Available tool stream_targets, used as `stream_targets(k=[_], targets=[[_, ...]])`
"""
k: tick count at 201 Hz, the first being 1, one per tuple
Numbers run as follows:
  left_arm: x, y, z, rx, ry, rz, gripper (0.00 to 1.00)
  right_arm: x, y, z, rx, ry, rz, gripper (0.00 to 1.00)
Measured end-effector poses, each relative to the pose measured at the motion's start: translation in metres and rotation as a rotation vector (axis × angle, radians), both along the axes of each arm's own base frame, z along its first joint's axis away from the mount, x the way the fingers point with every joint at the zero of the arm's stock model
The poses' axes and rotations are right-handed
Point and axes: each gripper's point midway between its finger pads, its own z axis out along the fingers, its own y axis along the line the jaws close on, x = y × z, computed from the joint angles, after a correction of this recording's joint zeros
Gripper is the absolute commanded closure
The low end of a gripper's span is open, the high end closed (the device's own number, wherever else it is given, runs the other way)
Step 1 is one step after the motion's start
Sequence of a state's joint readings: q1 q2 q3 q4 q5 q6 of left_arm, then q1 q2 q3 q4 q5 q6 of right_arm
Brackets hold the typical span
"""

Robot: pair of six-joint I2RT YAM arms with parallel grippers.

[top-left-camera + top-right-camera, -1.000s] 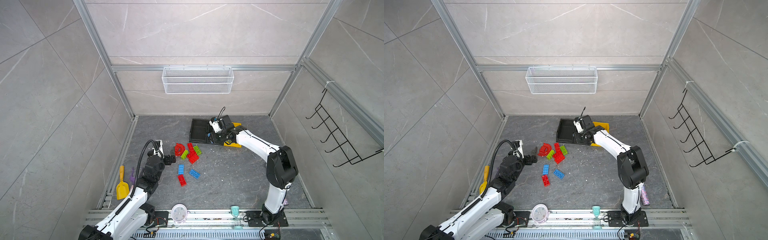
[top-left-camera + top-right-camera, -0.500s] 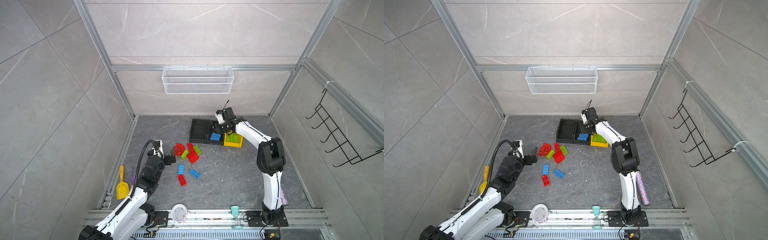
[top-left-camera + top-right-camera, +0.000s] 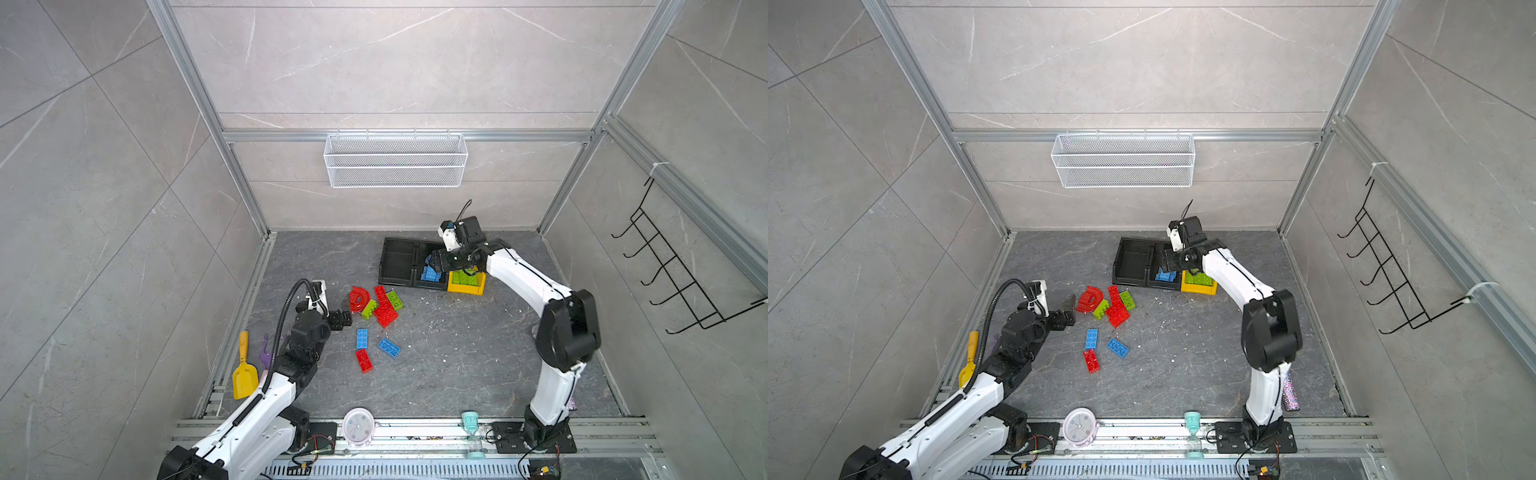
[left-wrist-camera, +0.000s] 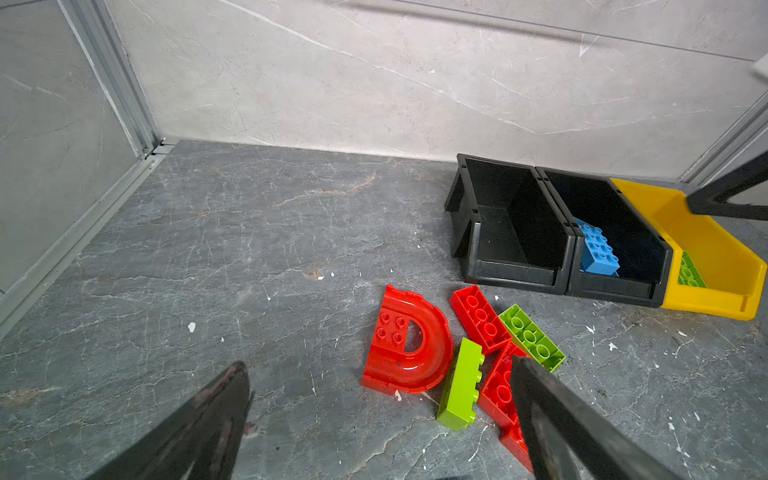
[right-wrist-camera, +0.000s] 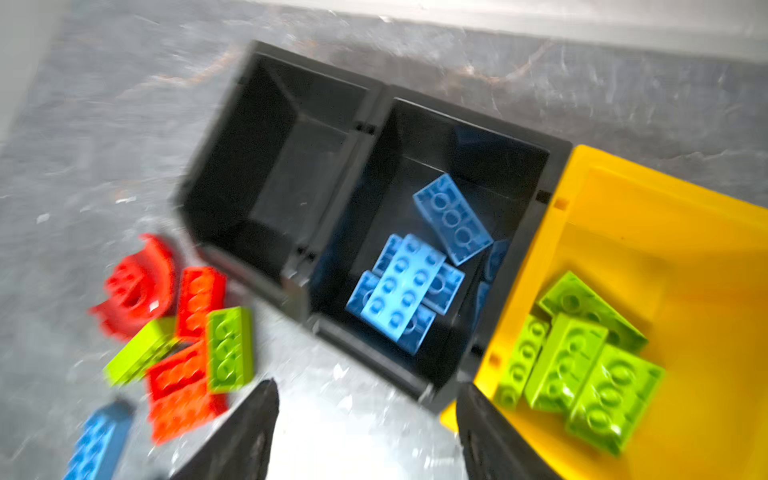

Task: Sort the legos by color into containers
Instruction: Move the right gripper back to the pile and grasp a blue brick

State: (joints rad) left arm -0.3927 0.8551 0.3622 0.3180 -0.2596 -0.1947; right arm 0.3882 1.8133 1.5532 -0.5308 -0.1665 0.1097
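Note:
Three containers stand in a row at the back: an empty black bin [image 3: 397, 262], a black bin [image 3: 430, 286] holding blue legos [image 5: 405, 286], and a yellow bin [image 3: 465, 289] holding green legos [image 5: 582, 357]. My right gripper [image 3: 436, 259] hovers above the front edge of the middle bin, jaws open and empty [image 5: 365, 386]. On the floor lie a red arch [image 3: 359, 298], red and green bricks [image 3: 384, 305], two blue bricks [image 3: 361, 338] and a red brick [image 3: 364, 360]. My left gripper [image 3: 343, 313] is open, low, just left of the arch [image 4: 415, 353].
A yellow toy shovel [image 3: 244, 374] and a purple item lie by the left wall rail. A clock [image 3: 358, 424] and an hourglass [image 3: 471, 432] stand on the front rail. A white wire basket [image 3: 395, 160] hangs on the back wall, a black hook rack [image 3: 673, 274] on the right wall.
The right gripper's jaws have opened over the bins and its arm has shifted, the elbow swinging back out to the right. The left arm has stayed still.

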Motion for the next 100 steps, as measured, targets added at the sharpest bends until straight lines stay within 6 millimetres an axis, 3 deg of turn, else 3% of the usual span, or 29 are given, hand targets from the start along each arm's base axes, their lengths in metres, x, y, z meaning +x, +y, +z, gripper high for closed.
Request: stream_targets(k=[18,37,62,80,100], targets=[[-0.001,0.0,0.002,-0.003,-0.007,0.0,0.0,-0.036,0.018,0.019,0.014,-0.04,0.078,0.3],[-0.001,0.001,0.007,-0.008,-0.021,0.001,0.0,-0.076,0.047,0.017,0.018,-0.042,0.176,0.3],[-0.002,0.001,0.008,-0.01,-0.024,0.001,0.0,-0.126,0.08,-0.015,-0.003,0.019,0.284,0.3],[-0.002,0.001,0.008,-0.01,-0.024,0.001,0.0,-0.157,0.092,-0.044,-0.029,0.075,0.332,0.3],[-0.002,0.001,0.008,-0.009,-0.024,0.001,0.0,-0.183,0.105,-0.062,-0.05,0.107,0.38,0.3]])
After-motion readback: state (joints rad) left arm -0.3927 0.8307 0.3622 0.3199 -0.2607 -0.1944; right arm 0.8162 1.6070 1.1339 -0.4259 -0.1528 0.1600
